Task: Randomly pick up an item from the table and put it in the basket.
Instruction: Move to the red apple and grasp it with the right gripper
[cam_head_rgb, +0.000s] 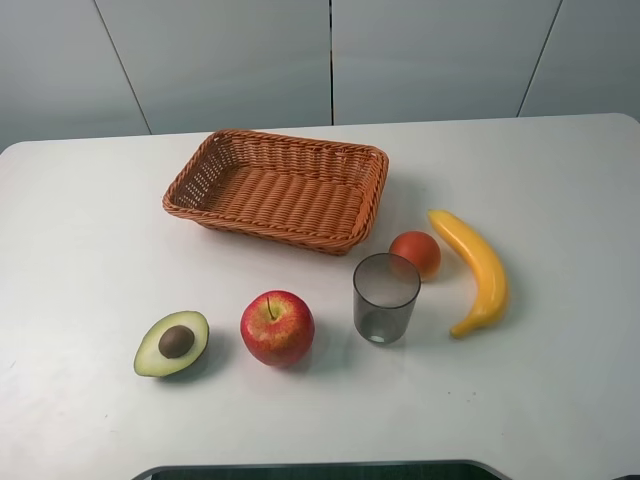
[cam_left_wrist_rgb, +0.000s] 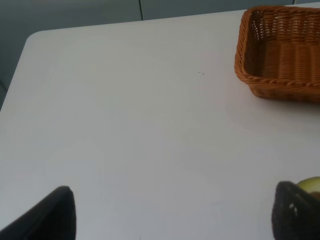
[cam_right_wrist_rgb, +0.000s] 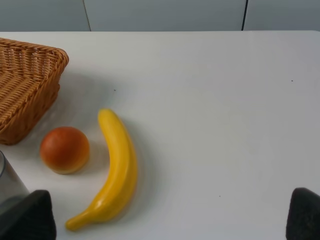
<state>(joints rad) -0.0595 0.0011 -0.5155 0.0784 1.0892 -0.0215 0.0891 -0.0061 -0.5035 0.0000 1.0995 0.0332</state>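
Two hands, both released and empty: the left hand (cam_left_wrist_rgb: 172, 215) and the right hand (cam_right_wrist_rgb: 167, 215) each show dark fingertips spread wide, with only bare smooth white counter (cam_head_rgb: 90, 230) between them. The round red yellow-streaked apple (cam_head_rgb: 277, 327) sits stem-up on the counter, in front of the rectangular woven orange-brown wicker basket (cam_head_rgb: 270, 232), on the robot's side of its front wall and apart from it. It has no long axis, so any approach angle should serve. Neither wrist view shows the apple. The left wrist view catches a sliver of what looks like the halved green avocado (cam_left_wrist_rgb: 312, 183), which lies in front of the basket's left corner, so the left arm is judged nearer. The grey translucent cup (cam_head_rgb: 385, 297) stands in front of the basket's right corner, near the apple but not touching. The path from the apple to the basket looks open.
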